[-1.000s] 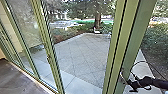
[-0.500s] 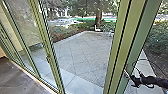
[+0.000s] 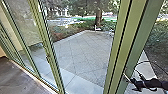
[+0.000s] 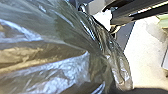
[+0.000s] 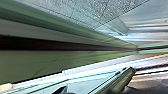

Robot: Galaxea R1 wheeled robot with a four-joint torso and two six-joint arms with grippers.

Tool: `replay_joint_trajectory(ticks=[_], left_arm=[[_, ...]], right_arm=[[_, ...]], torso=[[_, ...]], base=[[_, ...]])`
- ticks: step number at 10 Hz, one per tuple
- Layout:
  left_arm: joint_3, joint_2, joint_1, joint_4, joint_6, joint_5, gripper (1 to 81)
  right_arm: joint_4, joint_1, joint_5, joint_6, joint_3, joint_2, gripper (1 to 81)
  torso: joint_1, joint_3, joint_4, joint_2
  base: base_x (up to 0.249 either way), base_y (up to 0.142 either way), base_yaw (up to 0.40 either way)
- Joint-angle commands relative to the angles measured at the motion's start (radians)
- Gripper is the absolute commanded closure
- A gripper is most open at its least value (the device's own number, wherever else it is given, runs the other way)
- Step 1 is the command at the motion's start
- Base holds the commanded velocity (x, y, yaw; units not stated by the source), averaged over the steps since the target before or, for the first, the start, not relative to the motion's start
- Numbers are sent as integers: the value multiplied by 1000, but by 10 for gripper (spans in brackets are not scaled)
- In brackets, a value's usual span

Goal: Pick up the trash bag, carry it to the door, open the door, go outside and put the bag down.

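Head view: right gripper [image 3: 133, 84] beside door frame [image 3: 139, 47]; push gently, keep trash bag [image 4: 60, 47] clear of edges; cannot tell either grip

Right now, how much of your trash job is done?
Picking up looks done: the trash bag is close up at my left wrist. The door's in hand: my right arm reaches the green frame. Going outside and putting the bag down seem unfinished: the paving is beyond the frame.
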Motion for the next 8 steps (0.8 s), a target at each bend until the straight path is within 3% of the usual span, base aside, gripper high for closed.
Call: replay_joint_trajectory(ticks=[1, 3, 5, 8], left_arm=[[10, 1, 14, 8, 10, 85, 811], [10, 9, 17, 8, 11, 85, 811], [10, 15, 17, 8, 13, 85, 811], [10, 16, 18, 10, 13, 85, 811]], right_arm=[[-44, 199, -57, -2, -12, -48, 10], [-102, 288, -84, -1, 26, -100, 10], [-190, 359, -164, 5, 111, -157, 10], [-264, 399, -171, 7, 188, -223, 10]], torso=[[0, 0, 0, 0], [-1, 0, 0, 0], [-5, 0, 0, -1], [-5, -2, 0, -1]], base=[[0, 0, 0], [0, 0, 0], [0, 0, 0], [0, 0, 0]])
